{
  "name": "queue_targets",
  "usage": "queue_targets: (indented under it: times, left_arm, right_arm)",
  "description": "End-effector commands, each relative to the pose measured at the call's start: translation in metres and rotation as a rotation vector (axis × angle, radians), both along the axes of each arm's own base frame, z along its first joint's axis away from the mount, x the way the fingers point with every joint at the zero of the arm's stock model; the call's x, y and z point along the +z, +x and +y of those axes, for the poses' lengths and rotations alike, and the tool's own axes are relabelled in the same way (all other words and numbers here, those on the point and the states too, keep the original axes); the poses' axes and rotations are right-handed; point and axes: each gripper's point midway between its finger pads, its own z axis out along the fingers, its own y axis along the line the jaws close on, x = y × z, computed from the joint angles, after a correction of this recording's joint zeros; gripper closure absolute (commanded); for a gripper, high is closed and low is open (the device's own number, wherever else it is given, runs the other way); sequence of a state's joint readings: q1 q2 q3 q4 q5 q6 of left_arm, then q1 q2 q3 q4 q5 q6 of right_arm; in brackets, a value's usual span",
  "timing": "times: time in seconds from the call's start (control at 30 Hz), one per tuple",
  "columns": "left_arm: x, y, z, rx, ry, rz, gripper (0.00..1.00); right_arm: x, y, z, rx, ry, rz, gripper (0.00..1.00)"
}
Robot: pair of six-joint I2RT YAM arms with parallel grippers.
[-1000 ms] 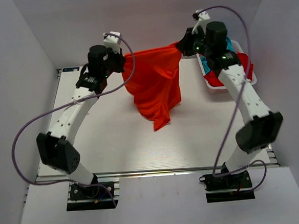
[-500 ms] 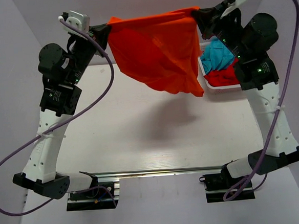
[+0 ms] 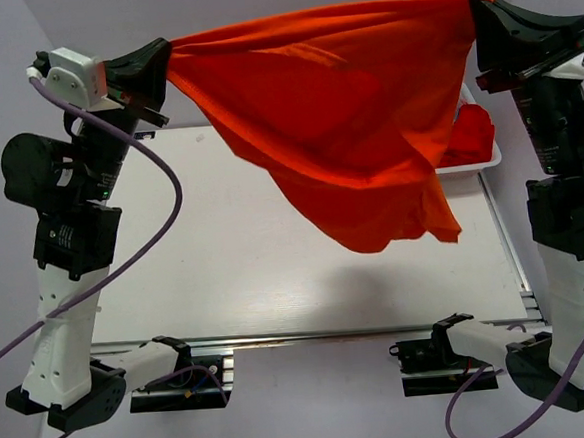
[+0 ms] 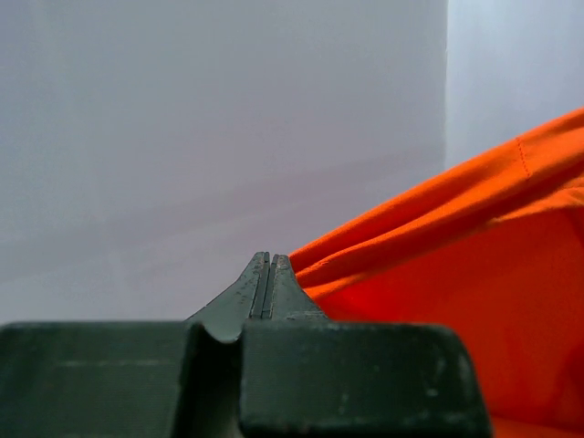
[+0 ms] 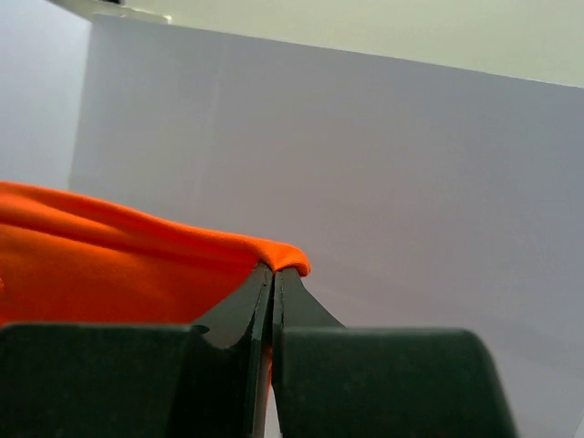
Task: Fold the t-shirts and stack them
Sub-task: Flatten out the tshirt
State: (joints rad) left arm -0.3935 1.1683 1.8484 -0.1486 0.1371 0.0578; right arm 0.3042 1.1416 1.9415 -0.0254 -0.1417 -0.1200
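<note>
While both end effectors [image 3: 166,55] [image 3: 476,8] clamp its top edge, the orange-red t-shirt [image 3: 346,125] apparently hangs above the table [image 3: 226,274].

No text, label, brand name, number or sign is legible in any of the views.
</note>
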Motion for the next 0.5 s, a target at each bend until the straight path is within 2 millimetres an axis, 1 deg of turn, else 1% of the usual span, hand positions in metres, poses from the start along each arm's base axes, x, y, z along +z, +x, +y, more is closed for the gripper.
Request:
queue_targets:
  times: [0.0, 0.03, 0.07, 0.1, 0.13, 0.17, 0.2, 0.23, 0.27, 0.3, 0.33, 0.37, 0.4, 0.43, 0.47]
  left_arm:
    - [-0.013, 0.013, 0.015, 0.088, -0.024, 0.034, 1.00]
    - [-0.022, 0.019, 0.013, 0.088, -0.015, 0.054, 1.00]
    - [-0.041, 0.033, 0.008, 0.089, -0.014, 0.099, 1.00]
    - [-0.050, 0.039, 0.007, 0.088, -0.032, 0.122, 1.00]
    - [-0.064, 0.047, 0.005, 0.093, -0.030, 0.157, 1.00]
    - [-0.096, 0.069, 0.003, 0.114, -0.022, 0.231, 1.00]
    - [-0.117, 0.082, 0.002, 0.119, -0.038, 0.292, 1.00]
    - [-0.152, 0.098, -0.001, 0.139, -0.033, 0.362, 1.00]
    - [-0.173, 0.110, 0.001, 0.172, -0.045, 0.411, 1.00]
    - [-0.204, 0.126, -0.001, 0.194, -0.038, 0.482, 1.00]
    - [-0.242, 0.137, -0.004, 0.205, -0.041, 0.563, 1.00]
    - [-0.263, 0.146, -0.002, 0.235, -0.048, 0.607, 1.00]
    - [-0.297, 0.158, -0.006, 0.248, -0.044, 0.684, 1.00]
    - [-0.329, 0.163, -0.008, 0.255, -0.027, 0.744, 1.00]
    - [-0.349, 0.169, -0.007, 0.279, -0.026, 0.779, 1.00]
  right_arm:
    - [-0.007, 0.021, -0.002, -0.044, -0.004, 0.004, 1.00]
    - [-0.013, 0.025, 0.004, -0.014, -0.008, 0.026, 1.00]
    - [-0.028, 0.036, 0.015, 0.027, -0.032, 0.065, 1.00]
    - [-0.044, 0.051, 0.022, 0.048, -0.035, 0.120, 1.00]
    - [-0.053, 0.055, 0.031, 0.085, -0.053, 0.139, 1.00]
    - [-0.074, 0.072, 0.039, 0.113, -0.054, 0.205, 1.00]
    - [-0.085, 0.079, 0.044, 0.133, -0.053, 0.233, 1.00]
    - [-0.109, 0.094, 0.051, 0.147, -0.060, 0.287, 1.00]
    - [-0.138, 0.109, 0.062, 0.190, -0.066, 0.355, 1.00]
    - [-0.156, 0.120, 0.069, 0.206, -0.070, 0.397, 1.00]
    - [-0.166, 0.128, 0.073, 0.220, -0.067, 0.410, 1.00]
    - [-0.215, 0.152, 0.083, 0.242, -0.058, 0.513, 1.00]
    - [-0.240, 0.167, 0.091, 0.258, -0.065, 0.564, 1.00]
    - [-0.279, 0.187, 0.100, 0.273, -0.065, 0.663, 1.00]
    - [-0.316, 0.207, 0.110, 0.293, -0.066, 0.762, 1.00]
